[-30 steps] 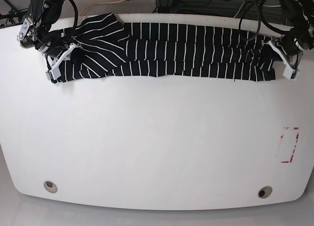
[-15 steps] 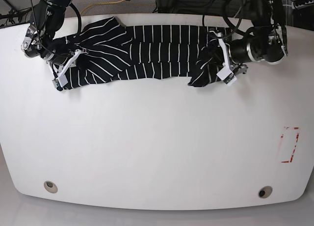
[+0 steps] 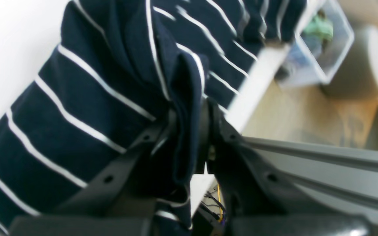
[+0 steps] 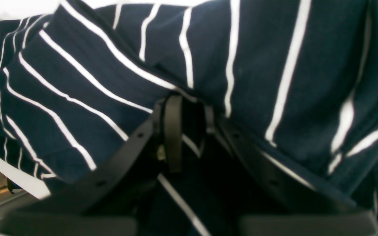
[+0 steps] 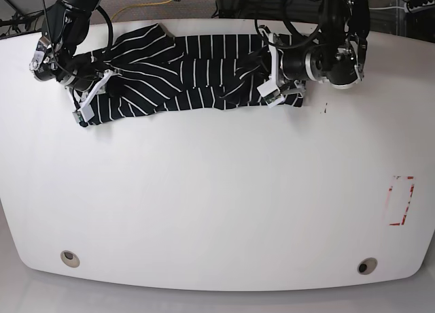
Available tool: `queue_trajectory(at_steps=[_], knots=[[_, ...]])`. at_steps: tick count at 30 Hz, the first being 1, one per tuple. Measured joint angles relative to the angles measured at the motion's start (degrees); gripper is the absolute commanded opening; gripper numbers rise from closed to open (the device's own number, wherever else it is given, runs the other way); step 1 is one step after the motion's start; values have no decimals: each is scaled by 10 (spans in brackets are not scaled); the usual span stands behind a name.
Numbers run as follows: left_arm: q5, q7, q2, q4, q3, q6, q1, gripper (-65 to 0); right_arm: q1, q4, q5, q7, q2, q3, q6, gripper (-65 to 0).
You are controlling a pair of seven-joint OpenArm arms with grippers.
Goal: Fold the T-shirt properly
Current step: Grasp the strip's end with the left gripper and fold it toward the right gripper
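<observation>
Carrying one end inward along the table's (image 5: 217, 211) far edge, the left gripper (image 5: 272, 88) had shortened the T-shirt (image 5: 190, 75) toward the right gripper (image 5: 92, 99); both jaws were clamped on fabric, a crosswise fold underway.

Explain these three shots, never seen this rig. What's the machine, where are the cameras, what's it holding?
It is a robot with two arms, each ending in a pincer. One picture looks down on the whole white table from above; the other two come from cameras mounted on each wrist, looking along the pincer. A black T-shirt with thin white stripes lies bunched along the far edge of the table. The left pincer, on the right in the overhead picture, is shut on a fold of the cloth; its wrist picture shows the fabric squeezed between the fingers. The right pincer grips the other end of the T-shirt, as its own camera shows.
</observation>
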Motion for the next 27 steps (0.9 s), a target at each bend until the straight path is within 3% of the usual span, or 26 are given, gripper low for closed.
queue_trajectory(at_steps=[3, 8, 17, 24, 27], knots=[[12, 0, 0, 0, 12, 0, -9, -650, 0, 0, 0, 0, 0, 0, 0, -564], [20, -2, 0, 0, 14, 0, -19, -537, 5, 0, -2, -3, 0, 0, 0, -564], [29, -2, 31, 0, 19, 0, -37, -525, 5, 0, -2, -4, 0, 0, 0, -564], [25, 26, 57, 7, 45, 0, -63, -360, 7, 0, -2, -5, 0, 0, 0, -564], [14, 31, 57, 29, 41, 0, -70, -324, 8, 0, -2, -5, 0, 0, 0, -563]])
